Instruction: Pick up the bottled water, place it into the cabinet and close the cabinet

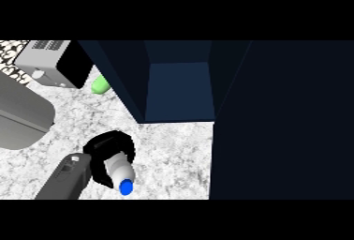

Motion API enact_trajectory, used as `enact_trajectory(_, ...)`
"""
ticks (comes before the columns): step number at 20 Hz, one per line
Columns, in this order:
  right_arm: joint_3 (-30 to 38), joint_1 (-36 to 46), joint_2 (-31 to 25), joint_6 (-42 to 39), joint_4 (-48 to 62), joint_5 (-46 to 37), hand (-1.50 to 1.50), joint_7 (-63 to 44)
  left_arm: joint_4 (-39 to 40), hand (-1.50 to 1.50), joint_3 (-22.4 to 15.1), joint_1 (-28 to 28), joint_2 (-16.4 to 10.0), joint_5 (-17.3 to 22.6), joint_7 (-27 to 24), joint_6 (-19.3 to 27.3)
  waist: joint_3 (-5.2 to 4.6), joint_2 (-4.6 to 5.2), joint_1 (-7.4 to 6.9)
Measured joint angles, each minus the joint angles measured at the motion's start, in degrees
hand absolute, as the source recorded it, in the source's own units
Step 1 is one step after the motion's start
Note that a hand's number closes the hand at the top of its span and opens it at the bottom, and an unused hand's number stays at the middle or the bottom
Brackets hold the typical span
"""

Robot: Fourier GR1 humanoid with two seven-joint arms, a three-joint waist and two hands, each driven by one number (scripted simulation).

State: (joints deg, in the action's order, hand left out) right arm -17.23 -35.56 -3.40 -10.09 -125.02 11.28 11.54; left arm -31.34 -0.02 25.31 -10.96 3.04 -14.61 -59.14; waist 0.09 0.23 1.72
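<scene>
Bottled water (119, 168), blue-capped, sits clasped in left hand (104, 144) before open cabinet (180, 89).

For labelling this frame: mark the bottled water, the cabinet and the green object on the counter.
bottled water (119, 171), head view, on its pale body.
cabinet (178, 89), head view, on the lighter panel inside its opening.
green object (101, 85), head view, on its rounded end.
</scene>
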Motion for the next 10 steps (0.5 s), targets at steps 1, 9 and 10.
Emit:
enact_trajectory(1, -0.16, 0.09, 0.16, 0.22, -0.03, -0.06, -1.50, -0.17, -0.16, 1.50, -0.19, 0.00, 0.12, 0.06, -0.08, 0.14, 0.00, 0.02, -0.04)
enact_trajectory(9, 1.02, -0.63, 0.06, 0.94, 0.12, -0.36, -1.50, 0.48, -2.68, 1.50, 9.29, -4.40, 1.02, 8.29, -5.58, 12.32, -0.02, -0.35, -2.33)
enact_trajectory(10, 1.04, -0.80, 0.05, 1.11, -0.25, -0.46, -1.50, 0.36, -2.89, 1.50, 11.51, -5.13, 1.20, 9.87, -6.75, 15.13, -0.01, -0.39, -2.60)
